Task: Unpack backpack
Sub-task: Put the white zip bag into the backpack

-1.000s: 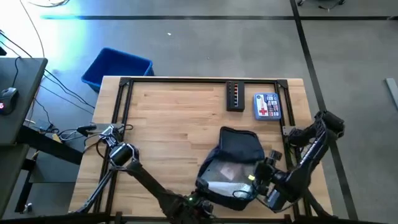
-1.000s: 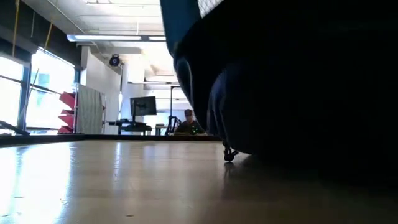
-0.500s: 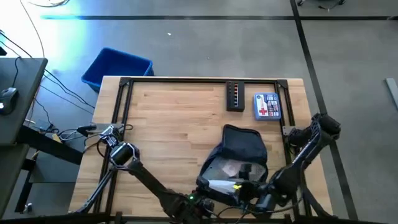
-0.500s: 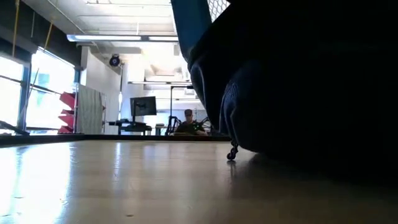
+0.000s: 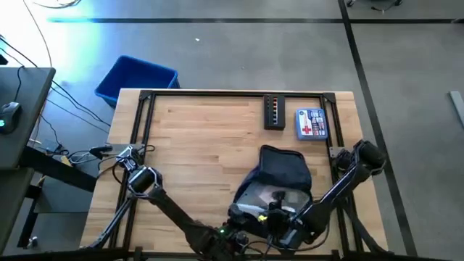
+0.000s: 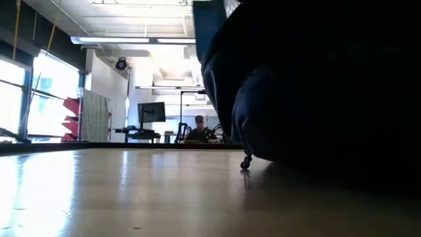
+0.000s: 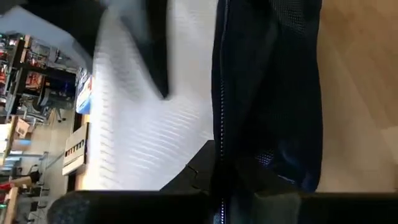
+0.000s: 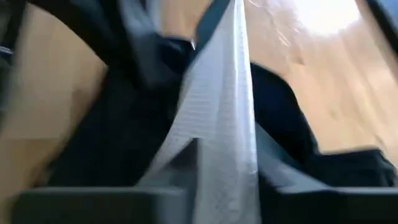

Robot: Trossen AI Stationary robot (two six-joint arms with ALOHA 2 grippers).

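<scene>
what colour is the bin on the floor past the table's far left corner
Bright blue. The bin shows best in the high view, standing on the grey floor just off the table.

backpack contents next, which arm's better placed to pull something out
Probably the right. In the high view its gripper sits over the backpack's open mouth, where pale contents show. The left gripper is low at the bag's near edge, seemingly holding it.

Over the last second the right arm [image 5: 341, 181] has swung from the lower right of the high view toward the lower centre, carrying its gripper [image 5: 279, 221] over the backpack's [image 5: 279, 174] open near end.
</scene>
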